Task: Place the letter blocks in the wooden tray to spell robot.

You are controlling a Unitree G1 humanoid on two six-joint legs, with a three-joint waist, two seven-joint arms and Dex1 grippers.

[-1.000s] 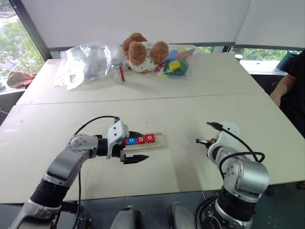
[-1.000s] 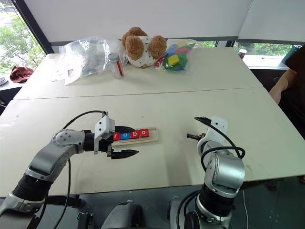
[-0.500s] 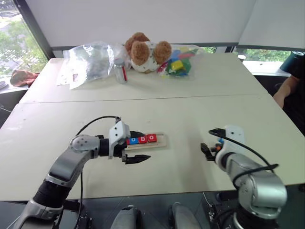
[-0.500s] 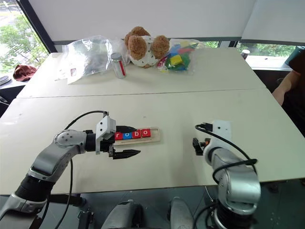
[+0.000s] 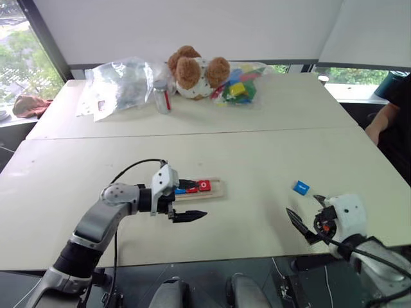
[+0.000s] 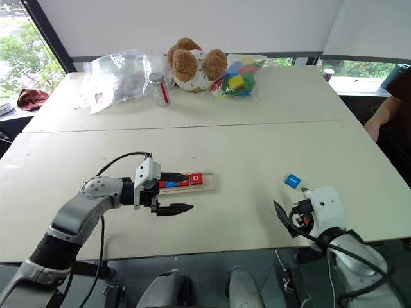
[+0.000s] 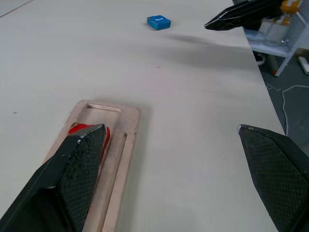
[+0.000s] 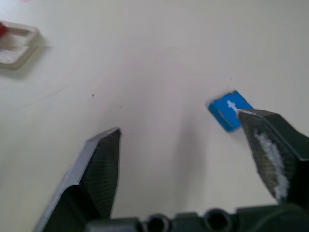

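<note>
The wooden tray (image 5: 219, 190) lies at the table's middle with letter blocks (image 5: 203, 185) in a row, red and blue; its right end slot (image 7: 103, 112) is bare. My left gripper (image 5: 188, 200) stands open over the tray's left end, hiding part of the row. A blue letter block (image 5: 300, 187) with a white t lies alone on the table to the right, also in the right wrist view as the blue block (image 8: 229, 114). Just nearer than it, my right gripper (image 5: 307, 213) is open and holds nothing.
At the table's far side sit a teddy bear (image 5: 192, 69), a clear plastic bag (image 5: 119, 83), a small jar (image 5: 160, 96) and a bag of coloured plastic blocks (image 5: 236, 86). A person's arm (image 5: 385, 115) shows at the right edge.
My right gripper opened and no longer hides the blue block, which already lay on the table; the arm drew back toward the near right edge. The left arm stayed put.
</note>
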